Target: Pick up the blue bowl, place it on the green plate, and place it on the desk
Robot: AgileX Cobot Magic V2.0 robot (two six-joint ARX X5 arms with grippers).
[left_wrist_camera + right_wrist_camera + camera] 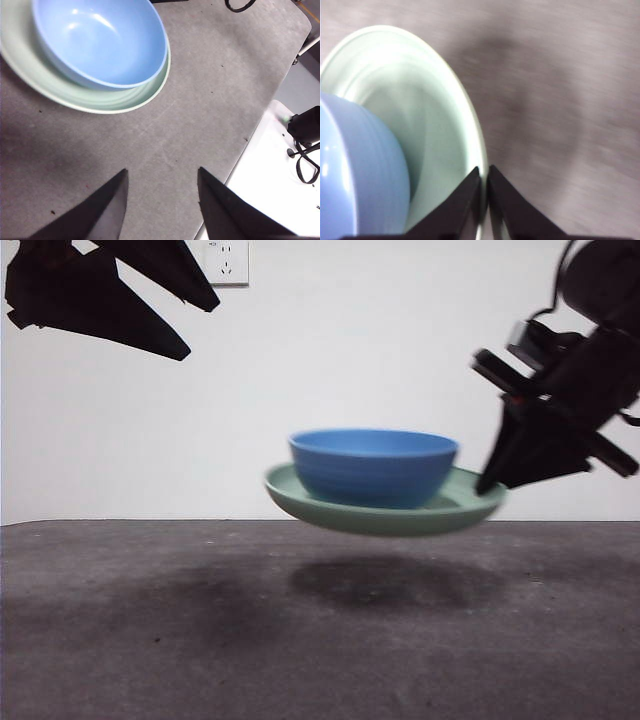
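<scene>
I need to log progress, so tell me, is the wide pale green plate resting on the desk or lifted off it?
Lifted. The pale green plate hangs above the dark desk in the front view.

A: What was cut off?

B: In the left wrist view the plate (100,102) ran out past the edge at about ten o'clock, and so did the bowl (100,42) at twelve. In the right wrist view the bowl (355,175) was cropped at eight o'clock.

A: And blurred?

B: The desk (560,100) smeared in the right wrist view. The right gripper (484,192) hid the rim it pinched.

A: The front view?

B: The left gripper (185,325) was cropped at eleven o'clock.
</scene>
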